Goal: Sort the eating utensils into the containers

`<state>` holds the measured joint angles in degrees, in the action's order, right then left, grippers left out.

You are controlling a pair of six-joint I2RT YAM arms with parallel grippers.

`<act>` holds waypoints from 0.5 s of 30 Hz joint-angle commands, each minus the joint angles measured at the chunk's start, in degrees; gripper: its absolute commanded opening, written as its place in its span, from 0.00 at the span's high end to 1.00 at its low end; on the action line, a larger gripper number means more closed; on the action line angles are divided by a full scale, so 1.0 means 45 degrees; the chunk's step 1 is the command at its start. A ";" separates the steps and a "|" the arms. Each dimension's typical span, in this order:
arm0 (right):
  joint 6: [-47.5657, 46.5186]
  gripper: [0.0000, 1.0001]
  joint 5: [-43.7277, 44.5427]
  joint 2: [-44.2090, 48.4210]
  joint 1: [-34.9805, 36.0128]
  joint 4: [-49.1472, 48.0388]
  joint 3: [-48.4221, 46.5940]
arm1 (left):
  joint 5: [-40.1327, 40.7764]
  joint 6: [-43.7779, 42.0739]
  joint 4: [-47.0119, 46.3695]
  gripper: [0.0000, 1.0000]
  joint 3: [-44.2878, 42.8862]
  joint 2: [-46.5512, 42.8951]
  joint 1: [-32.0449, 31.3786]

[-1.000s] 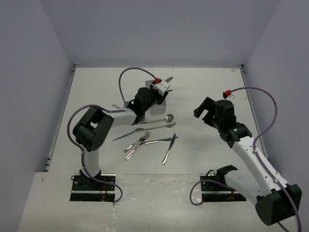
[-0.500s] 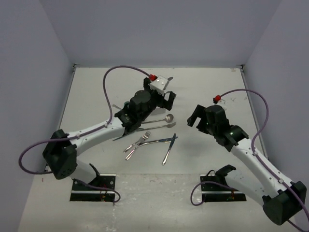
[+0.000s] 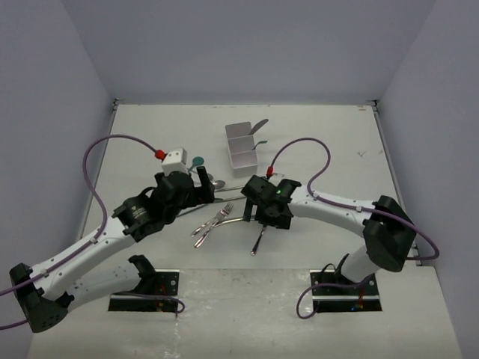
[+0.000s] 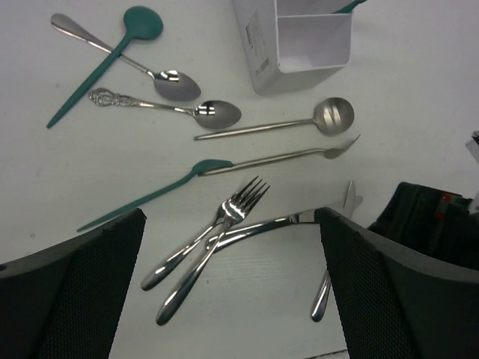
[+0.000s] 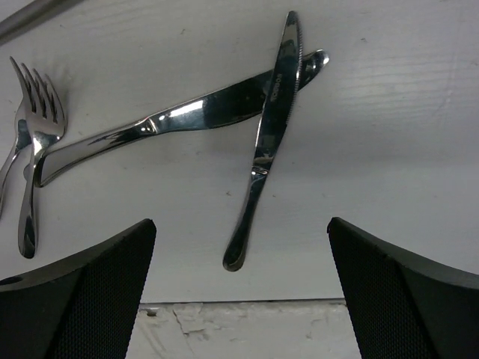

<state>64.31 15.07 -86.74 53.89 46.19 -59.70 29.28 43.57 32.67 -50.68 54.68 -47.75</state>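
Several eating utensils lie loose on the table. Two silver forks (image 4: pixel 217 228) cross beside a curved silver knife (image 4: pixel 281 222), and a slim knife (image 5: pixel 266 142) lies across the broad one (image 5: pixel 187 116). Further back lie spoons (image 4: pixel 213 112), a teal spoon (image 4: pixel 105 63) and another teal utensil (image 4: pixel 150 196). The white containers box (image 3: pixel 243 146) stands behind them with a handle (image 3: pixel 258 125) sticking out. My left gripper (image 4: pixel 232 218) hangs open above the forks. My right gripper (image 5: pixel 241 224) hangs open over the slim knife's handle. Neither holds anything.
The two grippers (image 3: pixel 208 191) (image 3: pixel 260 212) are close together over the utensil pile. The table's front edge (image 5: pixel 247 303) runs just below the slim knife's handle. Grey walls close off the back and both sides.
The left arm has come back from the white box up over the forks, its jaws now wide. The right arm has swung left and down over the knives.
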 commanded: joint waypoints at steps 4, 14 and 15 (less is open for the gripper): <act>0.1781 0.01 0.0243 -0.1660 0.0855 0.0884 -0.1048 | -0.0705 0.1625 0.1606 0.00 0.0539 -0.2421 -0.0034; 0.2270 0.28 -0.0204 -0.2971 0.1052 0.0439 -0.0620 | -0.0842 0.1743 0.2018 0.00 0.0733 -0.3478 -0.0034; 0.2328 0.36 -0.0224 -0.2990 0.1052 0.0341 -0.0446 | -0.0842 0.1743 0.2057 0.00 0.0734 -0.3478 -0.0034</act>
<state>71.81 13.76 -100.05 58.11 47.94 -62.39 26.17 50.02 40.64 -48.03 39.13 -47.75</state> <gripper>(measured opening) 0.675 0.999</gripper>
